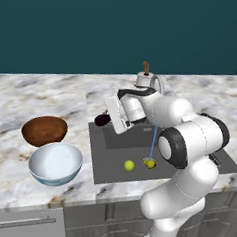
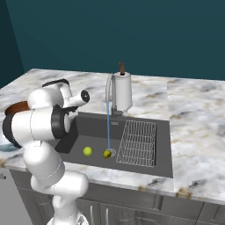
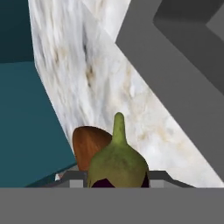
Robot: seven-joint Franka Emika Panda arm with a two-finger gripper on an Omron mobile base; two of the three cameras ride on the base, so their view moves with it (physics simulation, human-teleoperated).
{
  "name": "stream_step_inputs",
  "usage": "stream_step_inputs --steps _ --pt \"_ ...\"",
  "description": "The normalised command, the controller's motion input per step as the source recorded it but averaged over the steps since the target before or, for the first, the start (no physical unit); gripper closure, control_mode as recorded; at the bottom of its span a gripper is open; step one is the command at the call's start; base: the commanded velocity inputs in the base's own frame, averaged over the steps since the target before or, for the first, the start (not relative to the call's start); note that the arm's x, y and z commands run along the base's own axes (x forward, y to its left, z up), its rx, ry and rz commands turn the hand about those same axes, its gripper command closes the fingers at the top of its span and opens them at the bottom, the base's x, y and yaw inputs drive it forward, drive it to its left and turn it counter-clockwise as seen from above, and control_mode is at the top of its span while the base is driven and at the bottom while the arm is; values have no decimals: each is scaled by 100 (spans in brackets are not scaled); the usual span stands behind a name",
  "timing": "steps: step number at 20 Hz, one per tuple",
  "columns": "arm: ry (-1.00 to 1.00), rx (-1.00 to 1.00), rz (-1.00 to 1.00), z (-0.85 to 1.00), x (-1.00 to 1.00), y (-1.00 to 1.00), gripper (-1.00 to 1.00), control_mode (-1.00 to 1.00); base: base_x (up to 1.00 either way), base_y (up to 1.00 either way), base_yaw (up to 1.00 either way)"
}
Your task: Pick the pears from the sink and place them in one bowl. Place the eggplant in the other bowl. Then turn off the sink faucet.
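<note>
Gripper (image 1: 106, 120) is closed around the eggplant (image 1: 101, 120); left base view shows the dark purple body sticking out past the hand at the sink's upper-left corner, above the counter edge. In the hand view the eggplant's (image 3: 117, 165) green stem end sits right between the finger tips, pointing away from the camera. Brown wooden bowl (image 3: 89, 148) lies just beyond the eggplant in that view, partly hidden behind it. In the left base view the wooden bowl (image 1: 44, 130) is off to the gripper's left on the marble counter (image 1: 22, 93), and the white and blue bowl (image 1: 55, 163) is touching or just beside it, nearer the base.

Sink (image 1: 115, 163) is below and right of the gripper. Two pears (image 1: 129, 165) (image 1: 150, 164) rest on the basin floor, one under the water stream by the drain. Faucet (image 2: 109, 90) is running, thin blue stream (image 2: 108, 127) visible. Wire rack (image 2: 137, 143) sits at the sink's far side from the gripper. White cylinder with brown top (image 2: 122, 90) stands beside the faucet.

No readable writing or labels on anything.
</note>
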Motion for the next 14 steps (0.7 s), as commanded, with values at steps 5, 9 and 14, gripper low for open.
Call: stream_step_inputs --steps 5,9,14 --pt "-1 4 0 14 12 38 100 -100 0 0 0" --pt "0 0 0 1 40 29 100 -100 0 0 0" --pt "0 0 0 7 24 52 100 -100 0 0 0"
